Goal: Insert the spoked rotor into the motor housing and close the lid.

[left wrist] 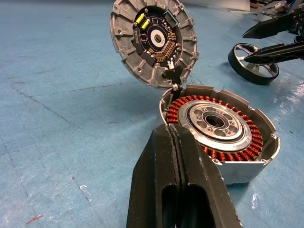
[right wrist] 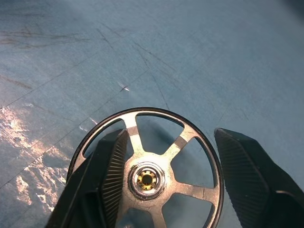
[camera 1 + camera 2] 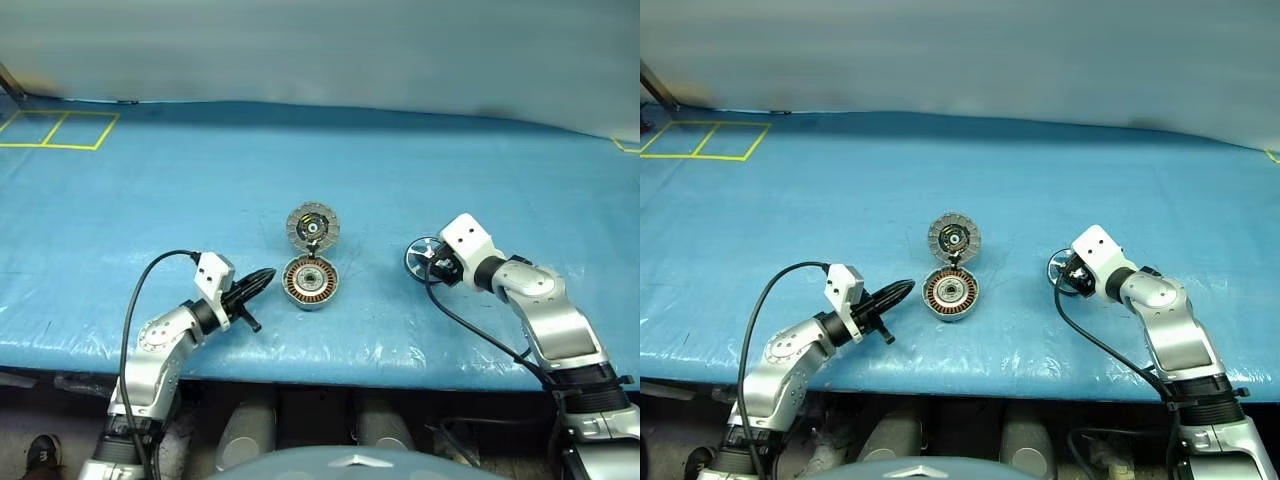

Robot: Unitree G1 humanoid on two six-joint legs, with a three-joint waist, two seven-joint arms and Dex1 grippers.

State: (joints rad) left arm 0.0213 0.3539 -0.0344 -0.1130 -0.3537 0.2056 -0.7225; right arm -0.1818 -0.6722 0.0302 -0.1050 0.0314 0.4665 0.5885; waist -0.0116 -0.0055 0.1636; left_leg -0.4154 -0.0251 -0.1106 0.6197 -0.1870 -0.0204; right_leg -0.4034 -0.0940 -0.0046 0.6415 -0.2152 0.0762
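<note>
Right gripper: spread, straddling the spoked rotor lying flat on the bench.
Motor housing: sitting left of it, lid standing open.
Left gripper: pressed together, idling beside the housing.

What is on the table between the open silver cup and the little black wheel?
Nothing: bare blue table cover separates the motor housing and the spoked rotor, seen from the head cameras.

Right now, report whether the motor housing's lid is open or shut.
Open: the lid stands swung up on its hinge, leaving the motor housing and its copper windings exposed.
</note>
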